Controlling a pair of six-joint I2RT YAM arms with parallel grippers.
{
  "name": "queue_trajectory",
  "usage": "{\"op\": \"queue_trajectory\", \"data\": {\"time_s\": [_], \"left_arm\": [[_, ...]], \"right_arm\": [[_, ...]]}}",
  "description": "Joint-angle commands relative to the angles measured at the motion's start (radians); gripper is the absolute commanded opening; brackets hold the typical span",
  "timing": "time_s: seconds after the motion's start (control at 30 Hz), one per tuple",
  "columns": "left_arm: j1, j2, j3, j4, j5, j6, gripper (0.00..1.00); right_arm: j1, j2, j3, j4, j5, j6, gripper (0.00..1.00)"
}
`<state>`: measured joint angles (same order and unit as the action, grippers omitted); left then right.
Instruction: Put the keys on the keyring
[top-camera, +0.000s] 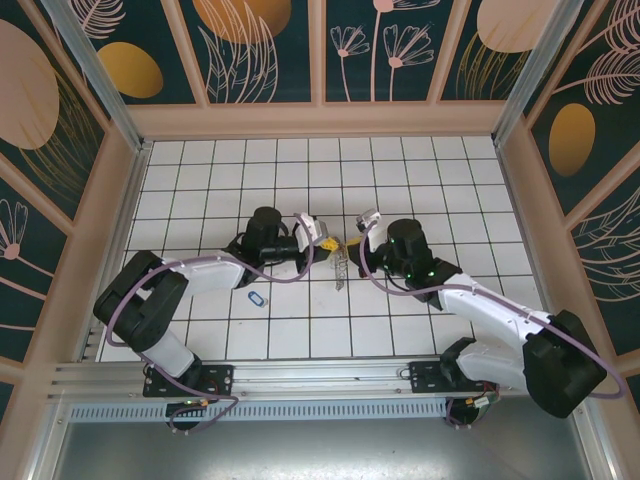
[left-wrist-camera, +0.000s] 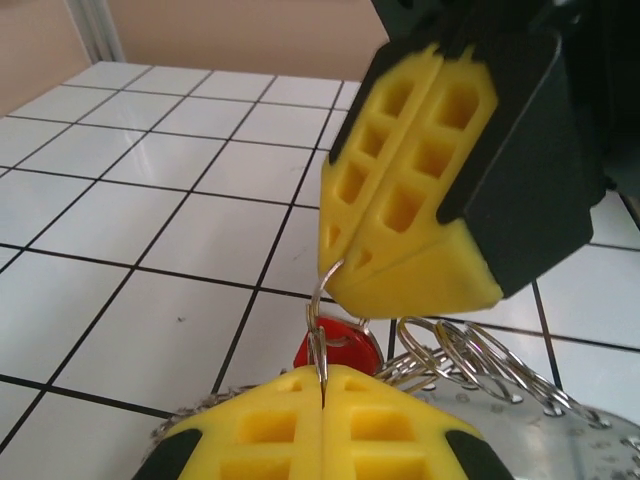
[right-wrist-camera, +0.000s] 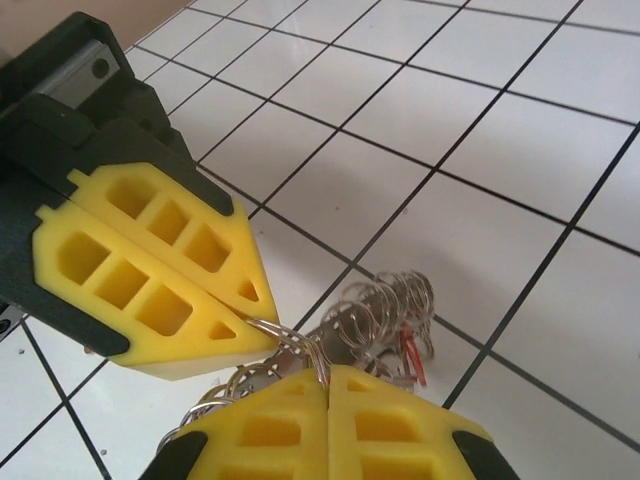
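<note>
My two grippers meet tip to tip over the middle of the floor, left gripper (top-camera: 322, 242) and right gripper (top-camera: 355, 245). Both are shut on the same thin metal ring of the keyring (left-wrist-camera: 318, 310). In the left wrist view my left gripper (left-wrist-camera: 322, 378) pinches it from below and the right gripper (left-wrist-camera: 335, 270) from above. A red key (left-wrist-camera: 340, 345) hangs just behind the ring. The rest of the keyring (right-wrist-camera: 390, 310), a bunch of wire loops, droops to the tiles under where my grippers meet. A blue key (top-camera: 257, 298) lies alone on the floor, left of the grippers.
White tiled floor (top-camera: 300, 180) inside patterned walls (top-camera: 320, 60). A metal rail (top-camera: 300, 375) runs along the near edge by the arm bases. Open tiles lie behind the grippers and at both sides.
</note>
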<state>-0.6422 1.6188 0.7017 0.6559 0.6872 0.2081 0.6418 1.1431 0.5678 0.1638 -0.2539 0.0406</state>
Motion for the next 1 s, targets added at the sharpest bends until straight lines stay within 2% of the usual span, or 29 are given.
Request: {"op": "queue_trajectory", "data": {"time_s": [0.0,0.17,0.4,0.5,0.8,0.97], "left_arm": [[0.002,0.016,-0.041,0.239,-0.005,-0.108,0.0],[0.002,0.055,-0.125,0.499,-0.077,-0.224,0.0],[0.002,0.147,-0.165,0.665,-0.101,-0.306,0.0],[0.002,0.156,-0.175,0.672,-0.103,-0.305,0.0],[0.001,0.135,-0.15,0.541,-0.099,-0.234,0.18],[0.002,0.118,-0.123,0.476,-0.097,-0.21,0.21]], "right_arm": [[-0.019,0.007,0.013,-0.027,-0.007,0.031,0.0],[-0.011,-0.003,0.049,0.004,-0.065,0.028,0.0],[-0.009,0.0,0.082,0.0,-0.098,-0.005,0.0],[-0.007,0.001,0.091,-0.001,-0.104,-0.012,0.0],[-0.001,0.004,0.114,-0.013,-0.125,-0.04,0.0],[0.002,0.002,0.122,-0.024,-0.128,-0.05,0.0]]}}
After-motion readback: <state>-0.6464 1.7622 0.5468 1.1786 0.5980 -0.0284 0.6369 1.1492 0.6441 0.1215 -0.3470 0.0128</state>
